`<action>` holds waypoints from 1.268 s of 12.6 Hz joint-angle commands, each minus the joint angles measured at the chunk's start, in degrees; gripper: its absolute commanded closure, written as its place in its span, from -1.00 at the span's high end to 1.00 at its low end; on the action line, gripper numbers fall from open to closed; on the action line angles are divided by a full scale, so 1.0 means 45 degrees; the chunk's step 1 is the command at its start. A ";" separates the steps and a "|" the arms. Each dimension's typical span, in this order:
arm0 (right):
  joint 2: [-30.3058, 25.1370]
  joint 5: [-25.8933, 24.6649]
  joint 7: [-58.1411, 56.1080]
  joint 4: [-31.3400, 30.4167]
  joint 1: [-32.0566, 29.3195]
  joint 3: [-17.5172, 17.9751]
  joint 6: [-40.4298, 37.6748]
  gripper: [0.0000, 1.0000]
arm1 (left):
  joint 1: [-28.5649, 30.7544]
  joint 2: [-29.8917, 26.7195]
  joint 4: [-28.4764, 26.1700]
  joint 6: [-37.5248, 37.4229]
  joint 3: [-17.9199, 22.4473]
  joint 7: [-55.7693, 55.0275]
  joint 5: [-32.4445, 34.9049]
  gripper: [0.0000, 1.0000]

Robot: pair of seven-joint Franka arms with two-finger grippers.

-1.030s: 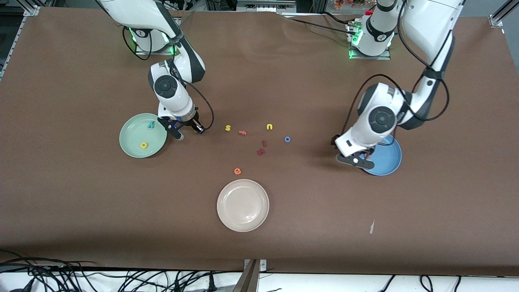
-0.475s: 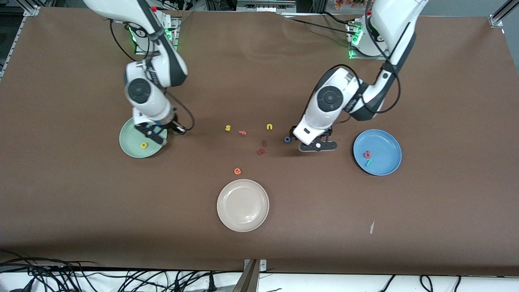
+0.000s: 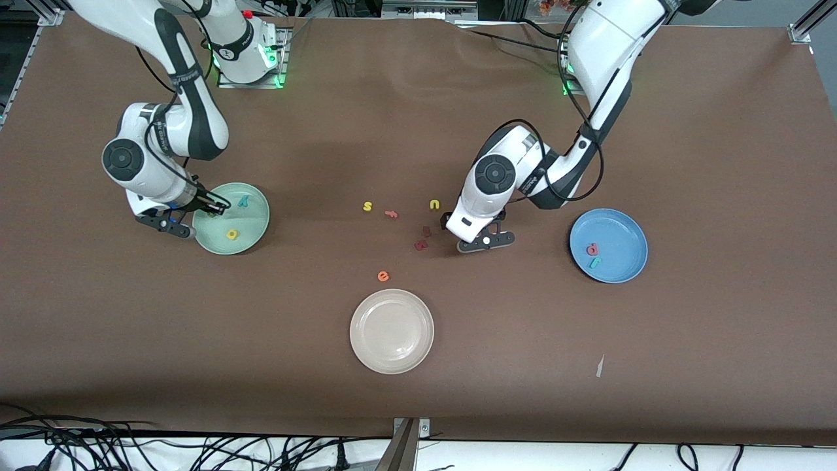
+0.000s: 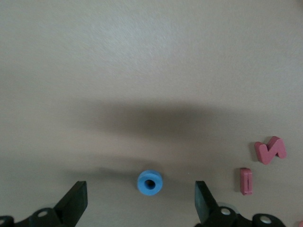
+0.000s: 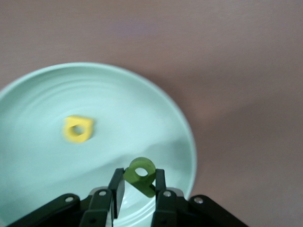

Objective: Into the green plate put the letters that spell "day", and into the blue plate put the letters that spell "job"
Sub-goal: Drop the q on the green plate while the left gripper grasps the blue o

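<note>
Right gripper (image 5: 137, 191): pinching the green "d" (image 5: 140, 174), over the rim of the green plate (image 3: 252, 226) at its edge toward the right arm's end. Already in that plate: yellow "a" (image 3: 232, 234) and teal "y" (image 3: 243, 201).

Left gripper (image 4: 141, 208): spread wide, low over the blue "o" (image 4: 149, 182), one finger on each side, not yet touching. Just beside: two dark red letters (image 3: 423, 238). Already in the blue plate (image 3: 628, 226): red "b" (image 3: 592, 248) and teal "j" (image 3: 595, 263).

Likely left: drop "d", then grasp and carry "o". Four of six done.

Half a second back: right gripper just outside the plate, now swung to its rim; left gripper beside "o", now straddling it.
</note>
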 commanded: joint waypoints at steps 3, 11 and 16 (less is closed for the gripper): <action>-0.0381 0.0585 -0.0206 0.0455 0.0134 0.0169 -0.0829 1.00 | -0.0524 0.0546 0.0611 -0.0187 0.0159 -0.0481 -0.0010 0.80; -0.0423 0.0566 -0.2326 0.8144 0.0232 0.0346 -0.9500 1.00 | -0.0485 0.0800 0.0611 -0.0187 0.0217 -0.0442 0.0498 0.26; -0.0384 0.0371 -0.3351 1.1646 -0.0587 0.0286 -1.1909 1.00 | -0.0504 0.0781 0.0630 -0.0206 0.0217 -0.0481 0.0498 0.09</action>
